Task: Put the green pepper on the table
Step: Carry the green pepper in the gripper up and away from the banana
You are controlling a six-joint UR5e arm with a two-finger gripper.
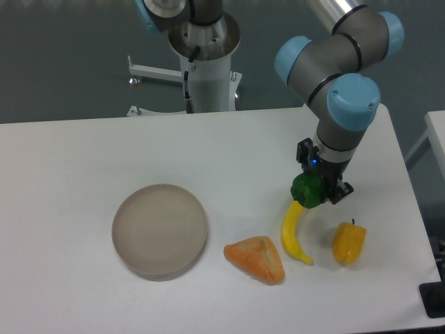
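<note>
My claw (pixel 314 186) is clenched on the green pepper (pixel 306 189), which hangs in my grip over the right part of the white table (pixel 83 153), right above the far tip of the banana (pixel 294 233), with the yellow-orange bell pepper (pixel 348 242) near it on the right, an orange wedge-shaped piece (pixel 257 259) to the left and the round beige plate (pixel 160 230) well apart further left. I judge I am in the carry-and-lower step: next I need a bare patch clear of the banana, then to descend and let go. I can read no brand, label or writing anywhere.
</note>
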